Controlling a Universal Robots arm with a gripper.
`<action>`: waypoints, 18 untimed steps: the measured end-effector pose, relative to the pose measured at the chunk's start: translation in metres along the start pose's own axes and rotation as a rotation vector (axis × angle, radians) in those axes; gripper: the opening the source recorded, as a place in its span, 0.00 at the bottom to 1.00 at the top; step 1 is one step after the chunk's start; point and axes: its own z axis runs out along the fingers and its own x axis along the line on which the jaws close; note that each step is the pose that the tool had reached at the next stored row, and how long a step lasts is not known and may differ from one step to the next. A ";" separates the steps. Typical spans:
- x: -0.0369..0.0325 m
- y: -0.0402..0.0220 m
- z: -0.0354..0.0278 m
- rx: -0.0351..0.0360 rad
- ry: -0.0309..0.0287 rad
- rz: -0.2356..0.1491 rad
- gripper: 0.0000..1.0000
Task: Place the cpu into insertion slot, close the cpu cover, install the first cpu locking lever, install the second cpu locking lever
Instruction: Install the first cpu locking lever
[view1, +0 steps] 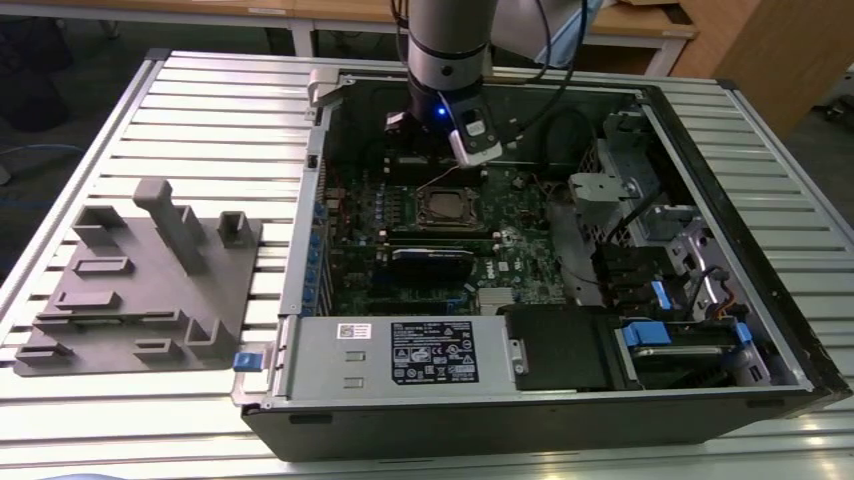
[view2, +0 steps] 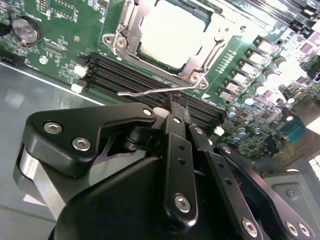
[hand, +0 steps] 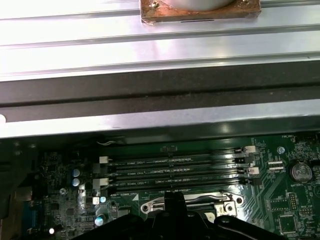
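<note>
Cpu: the cpu (view2: 172, 35) lies flat in the slot (view1: 449, 224) on the green board (view2: 60, 30), its silver face showing in the second wrist view.
Placing: done, judging by how squarely the chip sits.
Cover: the cover (view2: 127, 25) lies down around the chip, which shows through its window. This step looks done too, though I cannot tell whether the frame is pressed fully home.
Lever: one thin wire lever (view2: 150, 91) runs along the socket's edge, between it and the memory slots (view2: 125, 75). Its hooked end stands free. In the exterior view a thin wire slants up from the socket towards the arm, so I judge this lever not yet latched.
Other lever: I cannot tell whether it is locked or loose.
Gripper: the gripper (view2: 171, 100) hangs low inside the open case (view1: 400, 420), just beside the socket and right at the lever.
Fingers: the fingers (view2: 175, 130) look pressed together. Their tip meets or almost meets the wire, but they do not nip it; at most they bear against it.
Progress: roughly half. Chip and cover are in place, and the two locking levers are left to do.
Surroundings: the case lies on a slatted tabletop (view1: 200, 90). A grey fixture (view1: 147, 280) sits well apart, at the exterior view's left.
</note>
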 end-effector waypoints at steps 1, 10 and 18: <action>-0.0013 0.0001 0.0002 0.0000 0.0000 0.000 0.11; -0.0053 0.0036 0.0033 0.0000 0.0000 0.000 0.11; -0.0126 0.0061 0.0069 -0.0002 -0.0001 0.000 0.11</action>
